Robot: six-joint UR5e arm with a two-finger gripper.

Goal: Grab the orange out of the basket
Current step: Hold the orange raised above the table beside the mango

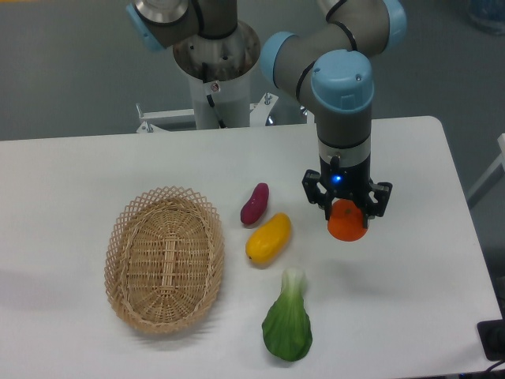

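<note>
The orange [346, 222] is sitting between the fingers of the gripper [347, 212], well to the right of the basket [164, 258] and outside it. The fruit is round, so it is showing no long axis and no pointing direction; only its lower part is showing, since the gripper body is covering its top. It is hanging well above the table [79, 174], and a faint shadow is lying on the tabletop below and to its right.

The 2 fingers are closing in on the orange from left and right, opened only as wide as the fruit, and gripping it. The arm is reaching straight down from above, with a blue light glowing on the wrist.

The basket is lying on the left part of the table, its long axis running roughly from near to far, tilting slightly, and nothing is showing inside it. Between basket and orange, 3 things are lying: a purple sweet potato [254, 204] farthest back, a yellow mango [268, 238] just in front of it, and a green bok choy [288, 320] nearest the camera, its white stem pointing away. The mango is the nearest of these to the orange, but apart from it.
</note>
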